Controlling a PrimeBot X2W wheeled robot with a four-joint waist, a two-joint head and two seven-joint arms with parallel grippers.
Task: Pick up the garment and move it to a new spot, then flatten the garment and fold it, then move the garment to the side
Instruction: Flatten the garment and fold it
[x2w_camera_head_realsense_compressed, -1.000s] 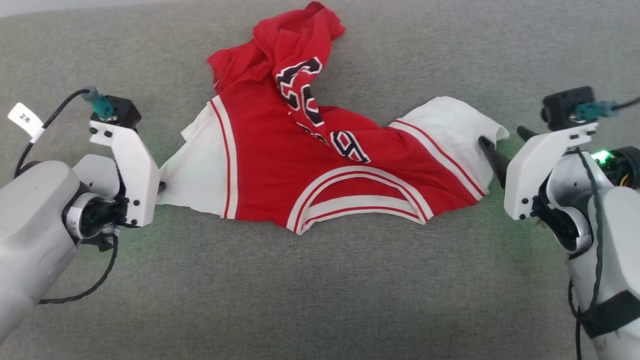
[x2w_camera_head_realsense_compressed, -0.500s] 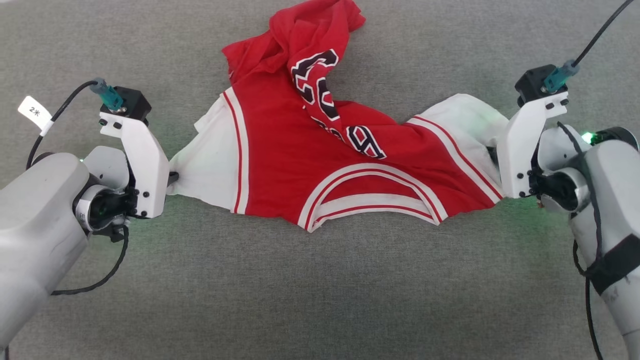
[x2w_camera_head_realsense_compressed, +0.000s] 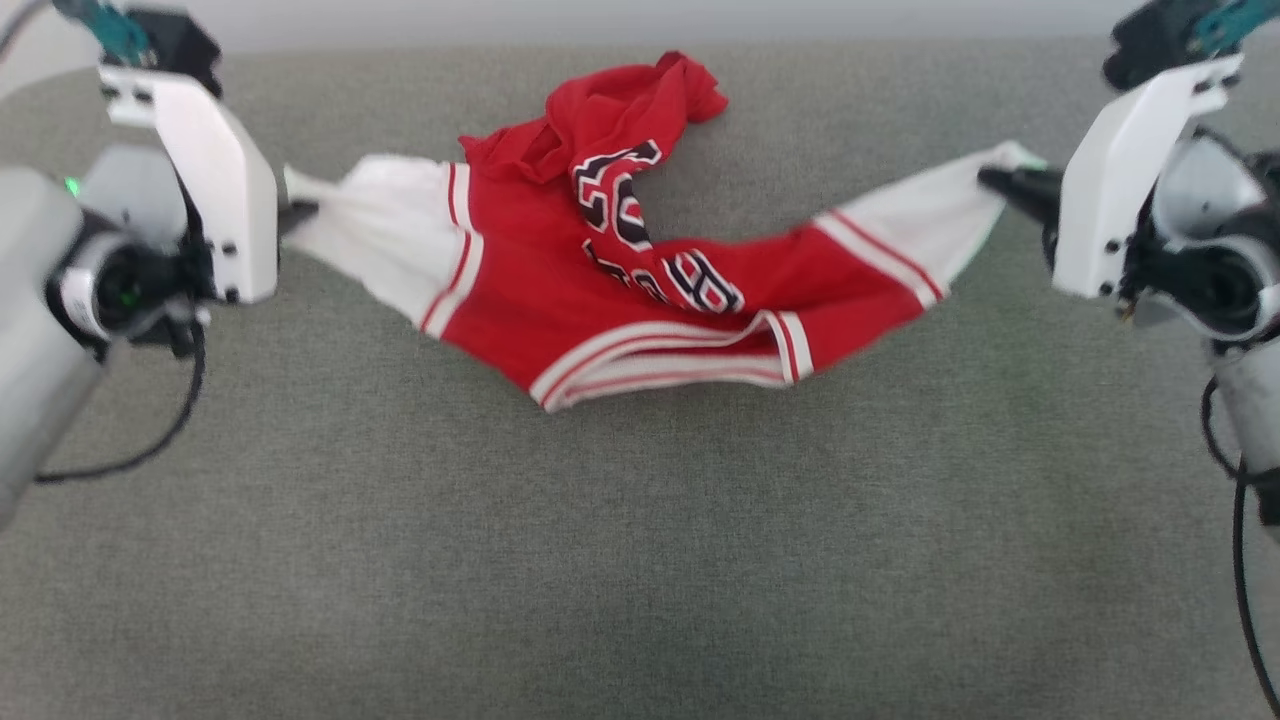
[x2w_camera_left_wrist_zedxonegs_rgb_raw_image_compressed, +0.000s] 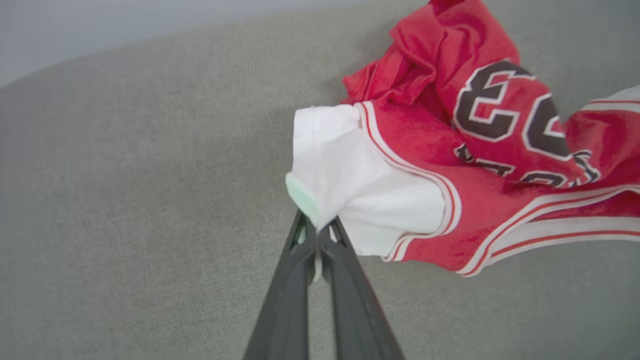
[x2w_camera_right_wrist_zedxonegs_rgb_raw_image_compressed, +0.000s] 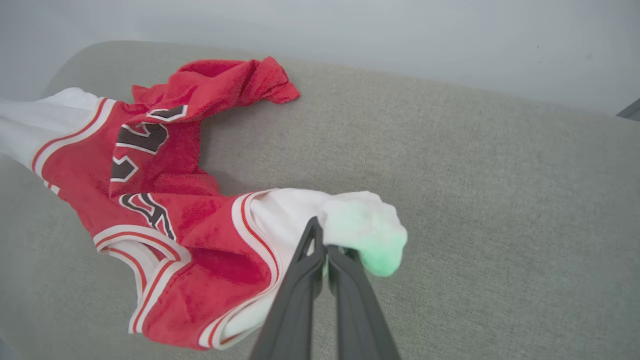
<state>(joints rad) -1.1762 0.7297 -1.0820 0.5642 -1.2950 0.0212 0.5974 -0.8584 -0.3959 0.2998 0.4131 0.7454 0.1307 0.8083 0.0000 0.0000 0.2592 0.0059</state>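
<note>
The garment (x2w_camera_head_realsense_compressed: 610, 290) is a red jersey T-shirt with white sleeves, striped trim and black numerals, hanging stretched between my two grippers above the grey surface. My left gripper (x2w_camera_head_realsense_compressed: 295, 210) is shut on the tip of one white sleeve (x2w_camera_left_wrist_zedxonegs_rgb_raw_image_compressed: 345, 175); its fingertips pinch the cloth at my left gripper (x2w_camera_left_wrist_zedxonegs_rgb_raw_image_compressed: 316, 230) in the left wrist view. My right gripper (x2w_camera_head_realsense_compressed: 995, 180) is shut on the other white sleeve (x2w_camera_right_wrist_zedxonegs_rgb_raw_image_compressed: 350, 220), and my right gripper (x2w_camera_right_wrist_zedxonegs_rgb_raw_image_compressed: 322, 240) shows the cloth bunched over its tips. The garment's red body (x2w_camera_right_wrist_zedxonegs_rgb_raw_image_compressed: 175, 200) sags in the middle, its hem end crumpled on the surface behind.
A grey fabric-covered surface (x2w_camera_head_realsense_compressed: 640, 560) spreads under everything, with wide bare room in front of the garment. Its far edge meets a pale wall (x2w_camera_right_wrist_zedxonegs_rgb_raw_image_compressed: 400, 30). My white wrist housings (x2w_camera_head_realsense_compressed: 200, 180) stand at both sides of the head view.
My right gripper closed on the right sleeve. Both grippers then rose and spread apart, lifting and stretching the garment, so its collar edge now hangs off the surface. The head camera has shifted too.
</note>
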